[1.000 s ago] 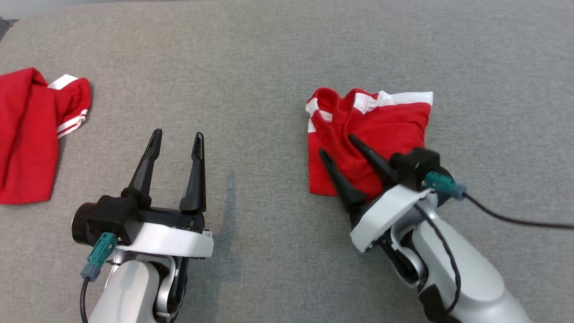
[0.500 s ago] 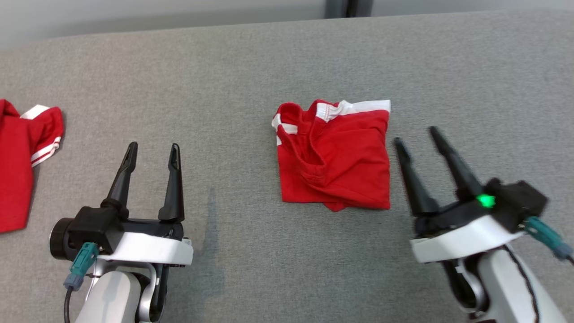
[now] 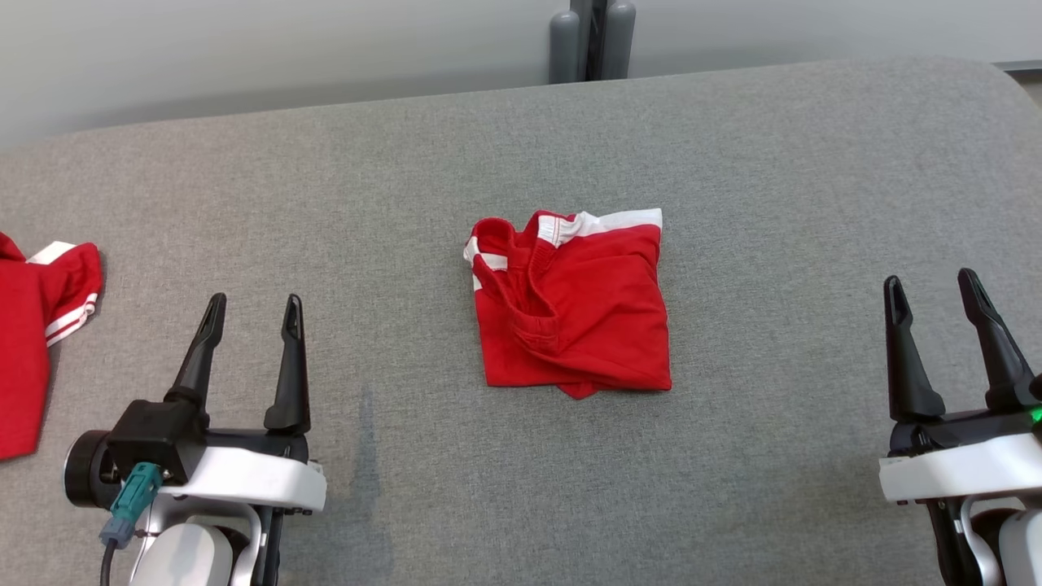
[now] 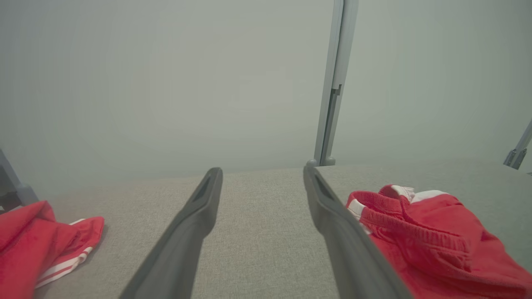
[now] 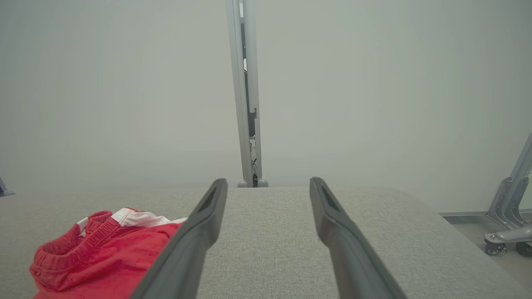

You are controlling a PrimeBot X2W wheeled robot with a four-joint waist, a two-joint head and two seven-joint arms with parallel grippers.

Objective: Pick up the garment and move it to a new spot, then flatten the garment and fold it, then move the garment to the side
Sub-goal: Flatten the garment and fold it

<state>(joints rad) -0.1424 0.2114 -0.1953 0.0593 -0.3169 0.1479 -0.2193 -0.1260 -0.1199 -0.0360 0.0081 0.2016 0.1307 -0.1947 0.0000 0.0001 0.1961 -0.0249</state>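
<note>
surface (image 3: 757,155): grey fabric-covered top with a rounded far right corner.

garment (image 3: 586,317): red shorts with white trim, folded into a compact, roughly square packet. it lies flat on the middle of the surface, well clear of the far edge. the elastic waistband and the white trim face the far edge, and the waistband bunches up at the packet's far left corner. a small tip of cloth sticks out from under the near side of the packet.

left gripper (image 3: 254,301): positioned over the near left part of the surface, fingers pointing toward the far edge. the jaws stand wide apart with nothing between them. the garment lies well apart to its right. in the left wrist view the packet shows just past the right finger.

right gripper (image 3: 930,279): positioned near the right edge of the surface, fingers pointing toward the far edge. the jaws stand wide apart and hold nothing. the garment lies well apart to its left. a green light (image 3: 1036,415) glows on the gripper body.

other red garment (image 3: 37,342): red with white stripes, loosely heaped at the left edge of the surface, well apart from the folded packet and to the left of the left gripper.

post (image 3: 590,37): grey upright, standing behind the middle of the far edge against a pale wall (image 3: 244,49).

wheeled frame (image 5: 509,224): grey, on the floor beyond the right edge, seen in the right wrist view.
</note>
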